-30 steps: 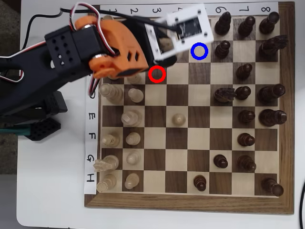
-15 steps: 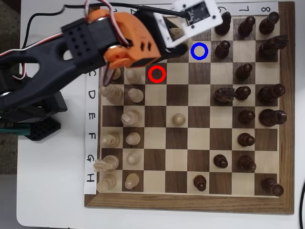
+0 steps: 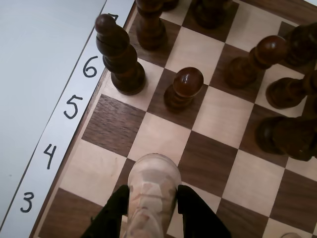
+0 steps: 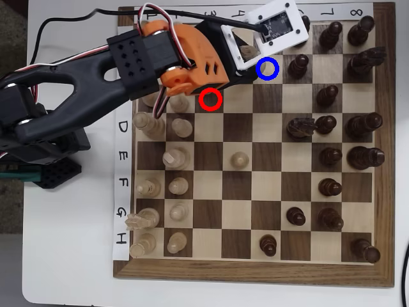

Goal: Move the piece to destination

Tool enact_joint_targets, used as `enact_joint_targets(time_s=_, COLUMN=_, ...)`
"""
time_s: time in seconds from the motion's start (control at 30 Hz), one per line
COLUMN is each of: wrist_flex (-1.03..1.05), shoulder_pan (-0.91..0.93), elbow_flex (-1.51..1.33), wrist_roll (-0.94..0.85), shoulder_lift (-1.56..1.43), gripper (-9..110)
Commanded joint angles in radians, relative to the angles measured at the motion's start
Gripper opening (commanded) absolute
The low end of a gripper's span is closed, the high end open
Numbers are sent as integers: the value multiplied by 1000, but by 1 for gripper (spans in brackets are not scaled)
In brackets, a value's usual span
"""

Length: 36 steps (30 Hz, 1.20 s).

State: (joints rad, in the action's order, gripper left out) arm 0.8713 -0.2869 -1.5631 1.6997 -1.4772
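Black two-finger gripper (image 3: 151, 218) clamped on the small light tan wooden chess piece (image 3: 151, 191), one dark finger (image 3: 110, 218) pressed on each flank at the bottom edge of the wrist view. Piece upright between the fingers, mottled pale head facing the camera, round base showing beyond the fingertips; impossible to tell whether lifted or resting on the board. Beneath and around it, alternating dark and light squares of the wooden chessboard (image 3: 218, 119), just inside the edge bearing the white paper strip with handwritten numbers 3 to 6 (image 3: 69, 109).

Further up in the wrist view, a dark brown round-headed pawn (image 3: 184, 88) on a dark square, a tall dark brown piece with stacked collars (image 3: 119, 54) near the number 6, and more dark pieces crowded toward the right edge.

From overhead, orange and black arm (image 4: 128, 70) reaching in from the left across the top rows, white camera mount (image 4: 278, 25) at its tip, gripper (image 4: 246, 54) and a sliver of the tan piece (image 4: 245, 50) just showing below it. Bold blue ring (image 4: 267, 69) on a light square just right of and below the gripper tip, touching the arm's outline. Bold red ring (image 4: 210, 99) lower left of that, on a dark square, empty. Pale pawns (image 4: 177, 158) ranked down the left columns, one lone pale pawn (image 4: 239, 160) mid-board, dark pieces (image 4: 330, 157) on the right half.
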Motion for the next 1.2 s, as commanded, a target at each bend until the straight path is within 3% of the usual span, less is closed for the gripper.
enact_joint_targets(time_s=0.0, wrist_flex=-37, shoulder_pan=15, elbow_flex=3, wrist_roll=-12, shoulder_lift=2, gripper=2)
enact_joint_targets(time_s=1.17, wrist_flex=-192, shoulder_pan=8, elbow_flex=2, wrist_roll=-92, shoulder_lift=137, gripper=2)
